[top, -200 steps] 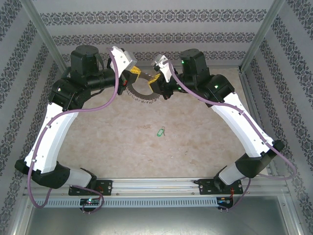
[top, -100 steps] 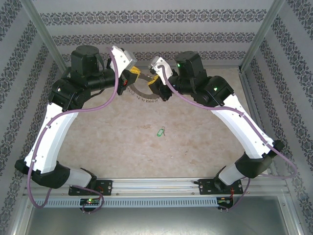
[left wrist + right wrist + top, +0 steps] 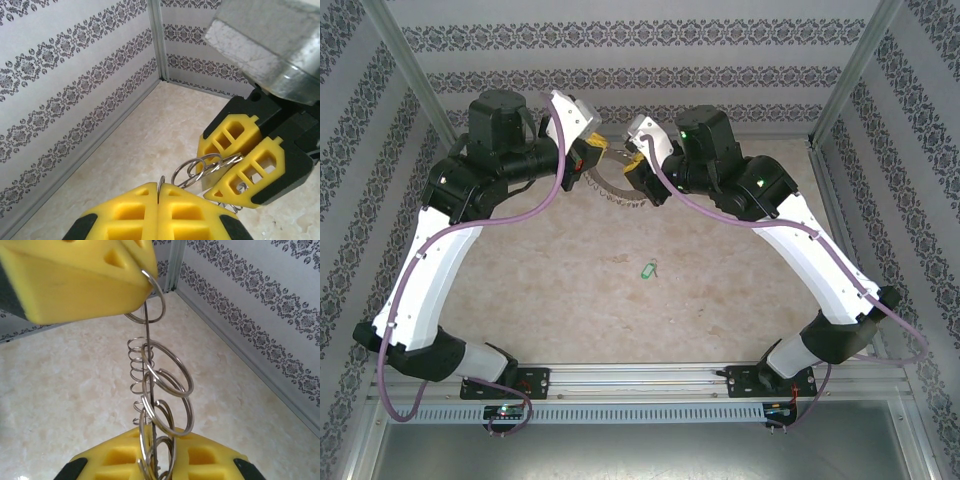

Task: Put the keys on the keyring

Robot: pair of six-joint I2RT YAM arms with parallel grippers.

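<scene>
Both my jaws clench the keyring [image 3: 613, 192], just shifted toward 1 o'clock; the key [image 3: 647, 269] lies unthreaded at its 6 o'clock.

I seem to work in a lab booth. Aluminium posts [image 3: 412, 75] frame wallpapered panels [image 3: 640, 60] around my tabletop [image 3: 570, 290].

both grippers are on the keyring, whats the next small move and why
Probably open the right gripper and let go. Both it and the left gripper are shut on the keyring, while the green key lies alone on the table, so one gripper must be freed to fetch it.
</scene>
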